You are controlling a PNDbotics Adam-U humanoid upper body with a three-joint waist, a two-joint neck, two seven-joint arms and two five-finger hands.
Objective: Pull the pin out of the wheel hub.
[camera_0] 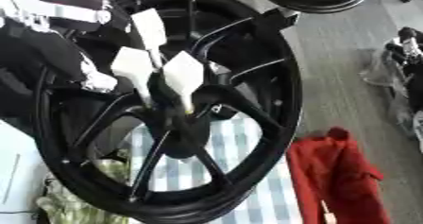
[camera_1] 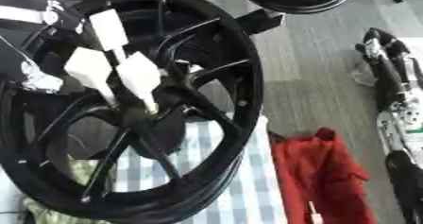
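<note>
Reaching in from ten o'clock, the left robot hand point(camera_0: 157, 67) closes white-tipped fingers point(camera_0: 183, 74) on what seems the pin point(camera_0: 188, 108) at the black wheel hub point(camera_0: 178, 124), dead centre; the next move likely needs a straight outward pull.

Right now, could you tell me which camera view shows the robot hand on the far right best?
The right eye view: the right robot hand shows as a long black and white shape down the right edge, near the red cloth. The left eye view catches only its upper part at the edge.
</note>
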